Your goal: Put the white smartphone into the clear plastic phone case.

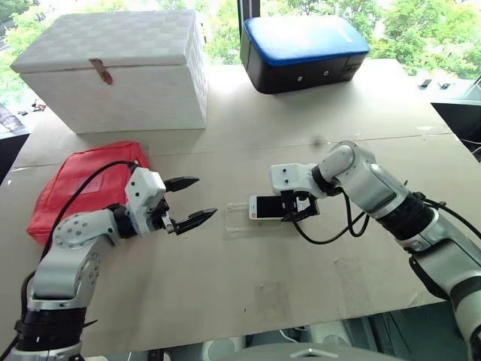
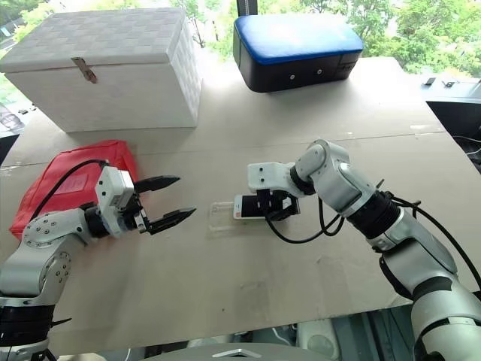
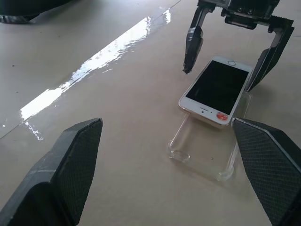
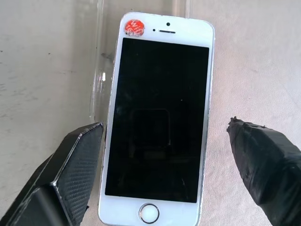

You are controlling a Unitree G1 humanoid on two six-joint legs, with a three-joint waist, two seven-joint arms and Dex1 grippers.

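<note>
White smartphone (image 3: 217, 89) lies half over clear plastic phone case (image 3: 203, 149). Right gripper (image 3: 233, 66) straddles phone w/ jaws apart, not touching. Left gripper (image 1: 192, 201) spread wide nearby.

The left arm was bent at the elbow, its forearm reaching inward, and the left end effector (image 1: 189, 201) pointed roughly level toward the robot's right with its two black fingers spread wide and holding nothing. The right arm stretched in from the right side, wrist bent so the right end effector (image 1: 296, 206) angled downward and to the left, its fingers (image 4: 70, 174) parted wide, gripping nothing.
</note>
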